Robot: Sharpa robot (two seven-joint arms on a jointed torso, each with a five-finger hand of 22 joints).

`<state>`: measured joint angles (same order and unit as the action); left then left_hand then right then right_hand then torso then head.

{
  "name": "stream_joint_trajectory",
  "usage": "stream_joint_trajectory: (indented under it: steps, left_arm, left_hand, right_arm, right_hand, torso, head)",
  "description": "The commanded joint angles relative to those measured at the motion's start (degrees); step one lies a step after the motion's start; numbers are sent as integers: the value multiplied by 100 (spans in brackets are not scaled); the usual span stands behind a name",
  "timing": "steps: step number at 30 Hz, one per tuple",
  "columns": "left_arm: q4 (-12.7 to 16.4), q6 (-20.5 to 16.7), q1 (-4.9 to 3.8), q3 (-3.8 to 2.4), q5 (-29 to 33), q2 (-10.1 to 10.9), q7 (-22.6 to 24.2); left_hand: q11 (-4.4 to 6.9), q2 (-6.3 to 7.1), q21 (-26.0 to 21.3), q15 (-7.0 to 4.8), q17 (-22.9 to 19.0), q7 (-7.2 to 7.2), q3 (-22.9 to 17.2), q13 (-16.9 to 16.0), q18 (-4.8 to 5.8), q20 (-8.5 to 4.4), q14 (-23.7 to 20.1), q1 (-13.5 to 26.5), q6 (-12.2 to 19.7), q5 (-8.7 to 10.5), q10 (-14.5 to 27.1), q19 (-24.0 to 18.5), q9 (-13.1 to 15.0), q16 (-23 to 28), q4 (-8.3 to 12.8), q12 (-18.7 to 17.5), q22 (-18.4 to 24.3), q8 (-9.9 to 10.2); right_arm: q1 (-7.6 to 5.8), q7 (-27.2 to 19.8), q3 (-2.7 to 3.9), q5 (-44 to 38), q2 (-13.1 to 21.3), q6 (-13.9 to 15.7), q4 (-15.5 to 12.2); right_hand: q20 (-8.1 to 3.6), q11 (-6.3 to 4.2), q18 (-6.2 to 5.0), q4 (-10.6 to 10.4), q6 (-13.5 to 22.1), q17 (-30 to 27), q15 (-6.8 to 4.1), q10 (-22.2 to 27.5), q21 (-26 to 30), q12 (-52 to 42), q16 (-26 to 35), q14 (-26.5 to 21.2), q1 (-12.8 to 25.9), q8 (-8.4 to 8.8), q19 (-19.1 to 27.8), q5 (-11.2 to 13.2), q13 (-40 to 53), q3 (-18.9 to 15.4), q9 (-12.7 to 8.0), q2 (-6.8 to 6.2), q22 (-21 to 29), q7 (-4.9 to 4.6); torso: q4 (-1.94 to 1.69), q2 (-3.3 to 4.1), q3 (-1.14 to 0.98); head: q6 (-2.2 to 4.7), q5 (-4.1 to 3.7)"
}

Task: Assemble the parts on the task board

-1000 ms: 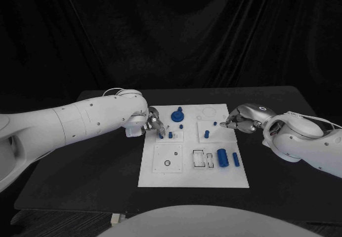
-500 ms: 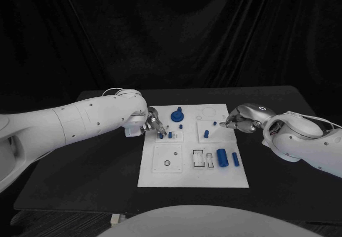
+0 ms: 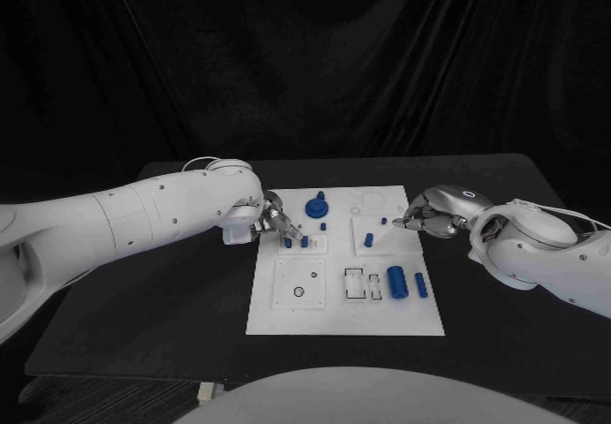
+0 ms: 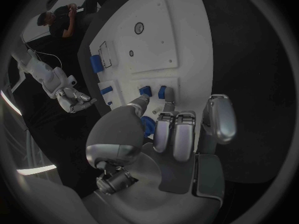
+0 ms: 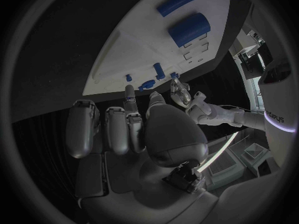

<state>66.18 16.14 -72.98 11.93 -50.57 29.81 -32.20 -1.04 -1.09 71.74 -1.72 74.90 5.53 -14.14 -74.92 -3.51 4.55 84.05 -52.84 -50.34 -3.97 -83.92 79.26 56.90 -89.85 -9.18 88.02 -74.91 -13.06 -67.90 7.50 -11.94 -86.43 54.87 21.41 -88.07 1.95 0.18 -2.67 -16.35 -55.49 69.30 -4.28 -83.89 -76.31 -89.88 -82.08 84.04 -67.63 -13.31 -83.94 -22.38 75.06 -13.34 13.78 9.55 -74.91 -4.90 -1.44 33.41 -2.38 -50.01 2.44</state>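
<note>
The white task board (image 3: 343,314) lies mid-table. My left hand (image 3: 265,221) hovers at its upper-left edge, fingers apart and holding nothing. Just beyond the fingertips (image 4: 167,112) two short blue pegs (image 3: 290,240) (image 3: 305,238) stand upright side by side in a square panel; they appear again as a pair (image 4: 145,90) (image 4: 162,92). A round blue knob part (image 3: 316,208) stands behind them. My right hand (image 3: 426,216) sits at the board's upper-right edge, fingers curled in on nothing I can see. Another blue peg (image 3: 368,238) stands near it.
A thick blue cylinder (image 3: 397,282) and a slim blue bar (image 3: 420,284) lie on the board's right side, beside two outlined rectangular slots (image 3: 355,281). A square panel with a small ring (image 3: 298,290) is at lower left. Bare black table (image 3: 166,300) surrounds the board.
My left hand has barely moved, and the two short blue pegs still stand side by side. The right hand has not moved.
</note>
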Motion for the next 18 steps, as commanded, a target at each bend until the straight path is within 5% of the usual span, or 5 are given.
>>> stream_joint_trajectory:
  steps: [1, 18]
  left_arm:
    - [15, 20, 44, 24, -180, 24, 16]
    - [180, -543, 35, 22, -256, 196, 280]
  left_hand:
    - [-47, -9, -6, 34, 1510, 0, 154, -1306, -71, 44, 595, 91, 83, 49, -382, 5, 146, -15, -93, 36, -951, -128]
    - [38, -112, 94, -34, 1510, -106, 502, -1408, -52, -14, 595, -136, 178, -108, -498, 74, 830, -15, -334, 120, -980, -916]
  right_arm:
    - [14, 71, 3, -15, 6, -12, -10]
    - [14, 63, 3, -15, 8, -5, -5]
  right_hand:
    - [34, 43, -79, 28, -40, -5, 29, -611, 40, -12, 22, 249, -61, 33, -104, -20, 1494, -20, 6, 2, -1031, -12]
    - [34, 44, -81, 28, -36, -13, 29, -611, 48, -12, 26, 249, -67, 38, -102, -22, 1494, -22, 5, -1, -1028, -12]
  torso:
    - [-1, 0, 0]
    - [4, 1, 3]
  head:
    - [1, 6]
    - [1, 9]
